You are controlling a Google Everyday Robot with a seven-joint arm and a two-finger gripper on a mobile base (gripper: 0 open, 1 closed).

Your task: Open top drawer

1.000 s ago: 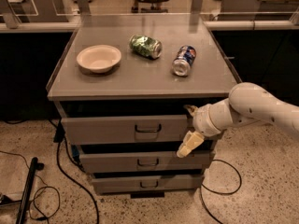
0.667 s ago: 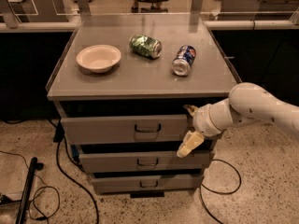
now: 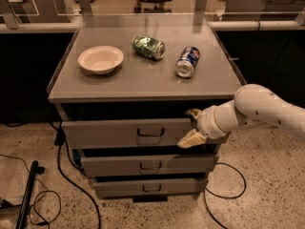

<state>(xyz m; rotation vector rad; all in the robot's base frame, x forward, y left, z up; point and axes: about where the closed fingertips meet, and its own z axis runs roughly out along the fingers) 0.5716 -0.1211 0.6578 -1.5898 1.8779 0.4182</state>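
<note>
Top drawer (image 3: 109, 133) sits just under the cabinet (image 3: 143, 85) top, with its dark handle (image 3: 150, 132) dead centre. Gripper (image 3: 192, 126) is at the drawer's right end, clear of the handle, fingers (image 3: 190, 140) about half open, one high and one low on the panel. White arm (image 3: 257, 109) reaches in from the right. Up top are a bowl (image 3: 100, 59), a green can (image 3: 148, 47) and a blue can (image 3: 187, 61), both cans on their sides.

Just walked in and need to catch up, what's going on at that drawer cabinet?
A robot arm reaches in from the right, its hand at the right end of the top drawer, away from the middle handle. The drawer looks barely open, if at all. A bowl, a green can and a blue can sit on top.
</note>
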